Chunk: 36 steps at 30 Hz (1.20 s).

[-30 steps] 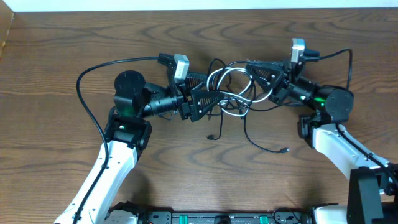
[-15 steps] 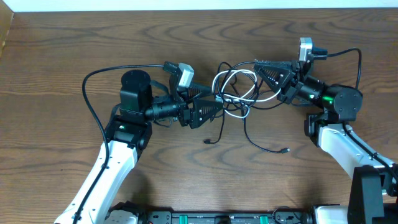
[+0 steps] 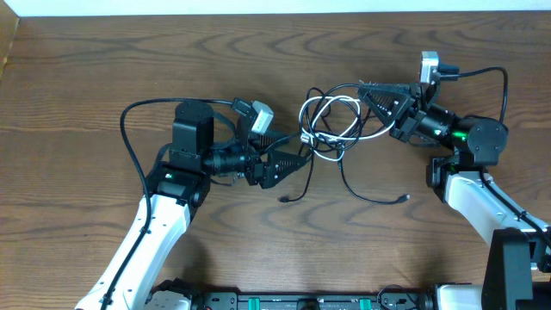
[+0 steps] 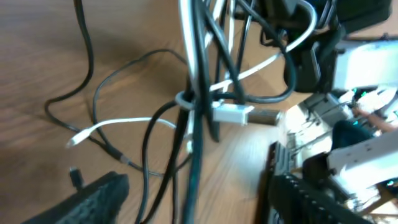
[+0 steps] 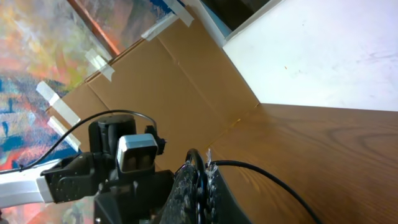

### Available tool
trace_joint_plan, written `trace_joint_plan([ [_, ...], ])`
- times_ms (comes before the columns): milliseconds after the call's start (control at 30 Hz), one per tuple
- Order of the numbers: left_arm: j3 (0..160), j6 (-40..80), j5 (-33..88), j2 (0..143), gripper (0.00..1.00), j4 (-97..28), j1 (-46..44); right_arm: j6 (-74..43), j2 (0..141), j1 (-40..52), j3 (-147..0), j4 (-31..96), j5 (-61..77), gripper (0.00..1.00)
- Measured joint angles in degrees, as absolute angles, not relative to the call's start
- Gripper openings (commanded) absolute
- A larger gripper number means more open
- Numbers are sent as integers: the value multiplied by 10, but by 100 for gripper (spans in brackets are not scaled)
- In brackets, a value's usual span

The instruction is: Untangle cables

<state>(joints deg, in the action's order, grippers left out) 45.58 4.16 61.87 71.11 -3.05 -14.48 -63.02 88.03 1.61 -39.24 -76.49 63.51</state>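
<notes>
The cables (image 3: 331,129) hang knotted above the table (image 3: 129,52), black ones and one white. My right gripper (image 3: 368,93), at the knot's right, is closed tight on a black strand. My left gripper (image 3: 294,160), at its left, is wide open, strands passing loose between its fingers (image 4: 99,196).

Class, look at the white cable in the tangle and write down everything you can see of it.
The white cable is thin, smooth and plastic-looking, coiled in loose loops at the middle of the tangle over the wooden table. One end carries a white plug with a metal tip; a thinner white tail, seemingly its other end, hangs over the wood. Several black cables thread through its loops and cross it.
</notes>
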Motion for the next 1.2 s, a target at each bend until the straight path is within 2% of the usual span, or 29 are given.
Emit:
trace_joint_plan([
  [167,457,29,549,711,45,-104,-145,-630,880,14,-392,-765,637,1],
  [233,457,29,513,711,42,-125,-145,-630,880,11,-392,-765,637,1],
  [867,457,62,160,710,35,-206,-147,-630,880,8,-388,-763,641,1],
  [900,457,67,142,710,28,-206,-147,-630,880,8,-388,-763,642,1],
  [967,457,78,111,710,23,-206,-147,-630,880,8,-388,-763,642,1],
  [1067,457,102,60,710,19,-206,-148,-630,880,8,-388,-763,643,1],
  [1200,457,126,-14,710,19,-206,-148,-630,880,8,-388,-763,644,1],
])
